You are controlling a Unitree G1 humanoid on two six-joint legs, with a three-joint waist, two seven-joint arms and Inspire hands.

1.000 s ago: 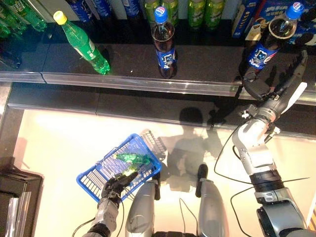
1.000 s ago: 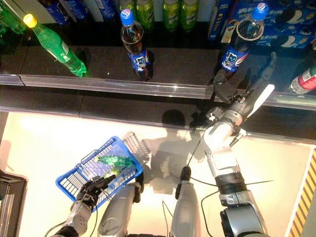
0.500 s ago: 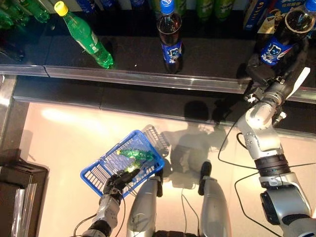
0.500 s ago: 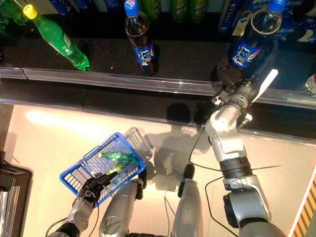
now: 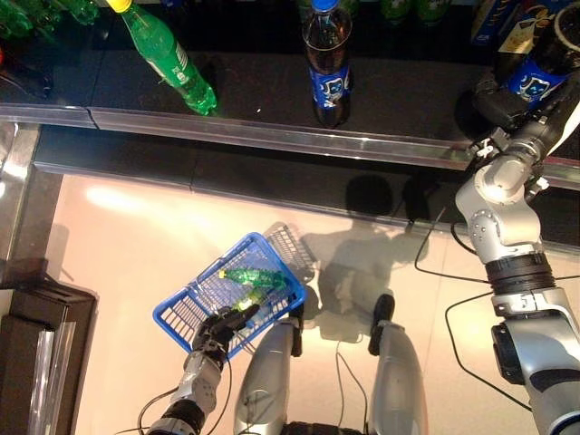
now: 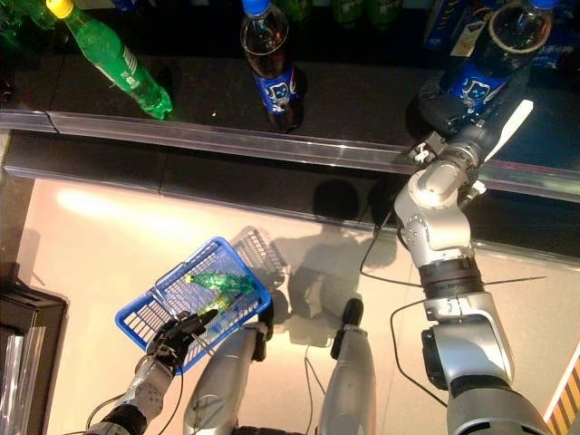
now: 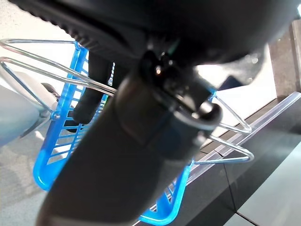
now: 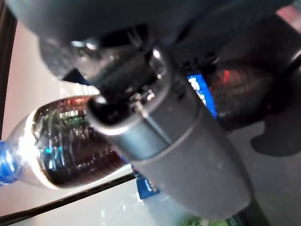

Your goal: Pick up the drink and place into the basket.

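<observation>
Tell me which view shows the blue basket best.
The left eye view: the whole blue basket shows from above, a green bottle lying inside and the left hand at its near edge. The right eye view shows nearly the same. The left wrist view catches only its wire handles and blue wall; the right wrist view shows none.

The basket (image 5: 208,299) is blue plastic lattice with shiny bare wire handles (image 7: 225,136). The cola bottle (image 6: 485,63) is clear, glossy plastic, as is the green bottle (image 5: 163,54). The shelf (image 5: 254,100) is dark and glossy, edged with a clear shiny strip (image 5: 272,143). The floor (image 5: 127,236) looks smooth and pale.
</observation>
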